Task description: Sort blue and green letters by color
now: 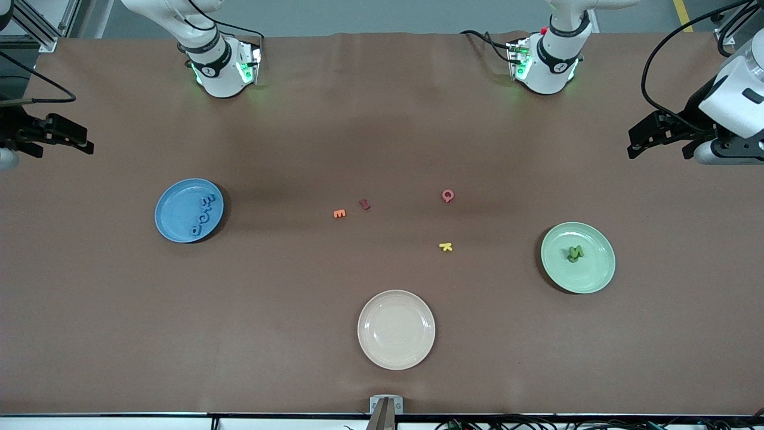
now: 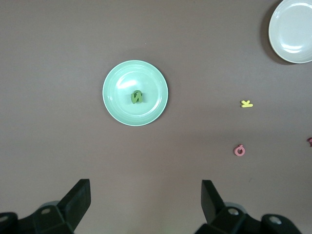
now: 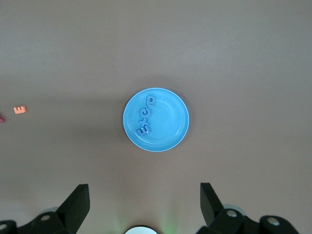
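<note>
We take the cream plate as our landmark — it sits nearest the front camera. From it, the blue plate lies farther from the camera toward the right arm's end of the table, and the blue letters rest on it in a curved row. The green plate lies toward the left arm's end, with the green letters heaped at its middle. Between the two, farther from the camera than the cream plate, we see an orange E, a dark red letter, a pink letter and a yellow K.

The left gripper waits high over the table's edge — fingers spread wide, holding nothing. The right gripper waits likewise, wide and empty.
</note>
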Robot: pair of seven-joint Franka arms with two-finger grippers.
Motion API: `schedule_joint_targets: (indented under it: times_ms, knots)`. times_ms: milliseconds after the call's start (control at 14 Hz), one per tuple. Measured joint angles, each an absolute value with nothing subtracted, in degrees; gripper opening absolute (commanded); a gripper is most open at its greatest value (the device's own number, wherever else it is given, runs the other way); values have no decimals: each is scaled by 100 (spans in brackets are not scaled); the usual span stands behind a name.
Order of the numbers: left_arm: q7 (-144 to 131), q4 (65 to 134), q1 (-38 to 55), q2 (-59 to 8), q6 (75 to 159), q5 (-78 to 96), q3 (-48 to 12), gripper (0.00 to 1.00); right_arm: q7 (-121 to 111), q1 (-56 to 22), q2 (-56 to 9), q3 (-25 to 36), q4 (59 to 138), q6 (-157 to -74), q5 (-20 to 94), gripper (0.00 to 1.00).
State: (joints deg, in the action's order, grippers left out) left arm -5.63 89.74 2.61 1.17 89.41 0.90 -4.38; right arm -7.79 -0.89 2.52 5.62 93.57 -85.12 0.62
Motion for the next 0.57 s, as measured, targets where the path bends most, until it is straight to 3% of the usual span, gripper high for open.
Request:
schedule_joint_targets:
  times_ms: [573]
  knots:
    - [-638,8858,166,246,8486,80,-381,100,-779,-89,376,566,9385,-8416,68,100]
